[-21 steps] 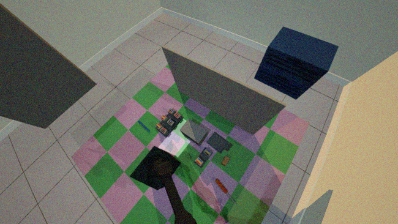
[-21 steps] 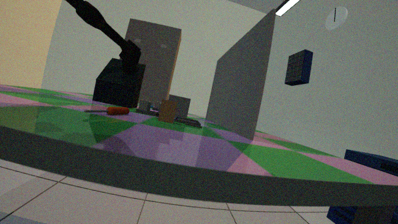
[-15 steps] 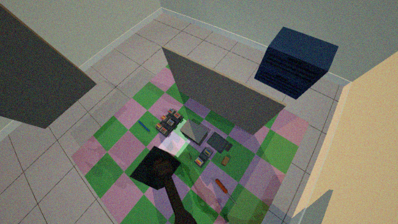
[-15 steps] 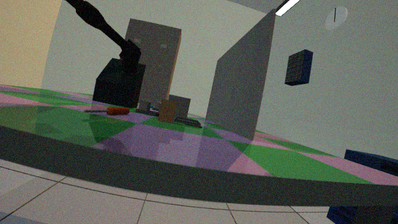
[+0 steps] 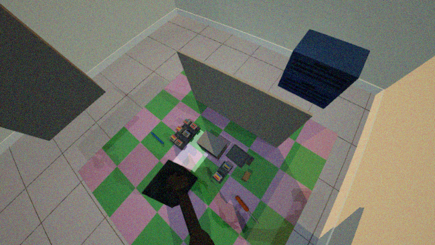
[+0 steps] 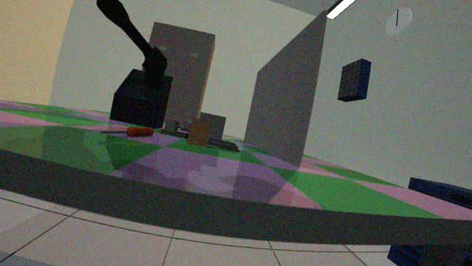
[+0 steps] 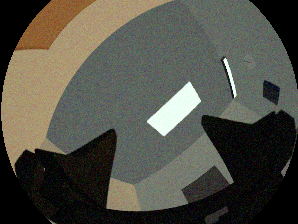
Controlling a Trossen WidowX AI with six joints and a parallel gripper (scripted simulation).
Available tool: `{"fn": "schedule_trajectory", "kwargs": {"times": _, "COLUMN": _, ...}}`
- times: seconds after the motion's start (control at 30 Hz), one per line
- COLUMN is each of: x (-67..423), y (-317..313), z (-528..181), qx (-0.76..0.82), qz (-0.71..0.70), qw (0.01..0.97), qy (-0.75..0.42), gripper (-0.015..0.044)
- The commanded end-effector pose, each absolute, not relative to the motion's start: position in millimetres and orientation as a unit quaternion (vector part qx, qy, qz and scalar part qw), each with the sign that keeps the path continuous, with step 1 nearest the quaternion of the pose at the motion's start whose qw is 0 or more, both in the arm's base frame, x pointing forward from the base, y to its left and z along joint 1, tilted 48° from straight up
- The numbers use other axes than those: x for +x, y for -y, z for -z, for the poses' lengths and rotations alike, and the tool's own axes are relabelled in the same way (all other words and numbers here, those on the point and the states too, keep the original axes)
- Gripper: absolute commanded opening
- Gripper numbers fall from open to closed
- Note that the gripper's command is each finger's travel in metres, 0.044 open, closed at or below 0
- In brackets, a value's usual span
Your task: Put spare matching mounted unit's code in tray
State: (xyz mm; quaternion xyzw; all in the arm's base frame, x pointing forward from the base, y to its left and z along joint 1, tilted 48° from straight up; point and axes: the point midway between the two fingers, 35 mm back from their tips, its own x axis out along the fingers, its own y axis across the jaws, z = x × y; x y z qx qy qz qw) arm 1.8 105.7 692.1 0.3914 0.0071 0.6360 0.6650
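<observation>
Several small dark units (image 5: 186, 134) with coloured, striped labels stand close together left of the grey block. Two more labelled units, one nearer (image 5: 217, 177) and one farther (image 5: 227, 166), sit in line right of the arm's base. A low dark, flat piece (image 5: 239, 155) (image 6: 226, 145), which looks like the tray, lies beside them. The grey block (image 5: 214, 144) (image 6: 216, 125) stands behind. Which unit is the mounted one, and any code, cannot be read. My gripper (image 7: 160, 127) is open and empty, facing the ceiling and upper walls; in the top and exterior views it is out of frame.
A tall grey panel (image 5: 241, 100) (image 6: 283, 109) stands behind the block. An orange screwdriver (image 5: 241, 203) (image 6: 140, 131) and a brown block (image 5: 247, 175) (image 6: 199, 131) are on the near right side. A blue pen (image 5: 157, 138) lies at left. The black base (image 5: 164, 187) (image 6: 138, 102) carries the arm.
</observation>
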Motion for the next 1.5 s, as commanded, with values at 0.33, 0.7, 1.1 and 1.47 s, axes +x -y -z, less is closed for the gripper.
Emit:
{"fn": "schedule_trajectory", "kwargs": {"times": 0.33, "x": 202, "y": -175, "z": -605, "qx": 0.388, "qz": -0.405, "qw": 0.821, "qy": -0.107, "gripper": 0.044}}
{"fn": "schedule_trajectory", "kwargs": {"times": 0.7, "x": 322, "y": -177, "z": -489, "qx": 0.327, "qz": -0.206, "qw": 0.898, "qy": -0.209, "gripper": 0.044}}
{"fn": "schedule_trajectory", "kwargs": {"times": 1.1, "x": 405, "y": -136, "z": -318, "qx": 0.196, "qz": 0.033, "qw": 0.907, "qy": -0.372, "gripper": 0.044}}
{"fn": "schedule_trajectory", "kwargs": {"times": 1.47, "x": 408, "y": -55, "z": -159, "qx": -0.021, "qz": 0.235, "qw": 0.811, "qy": -0.535, "gripper": 0.044}}
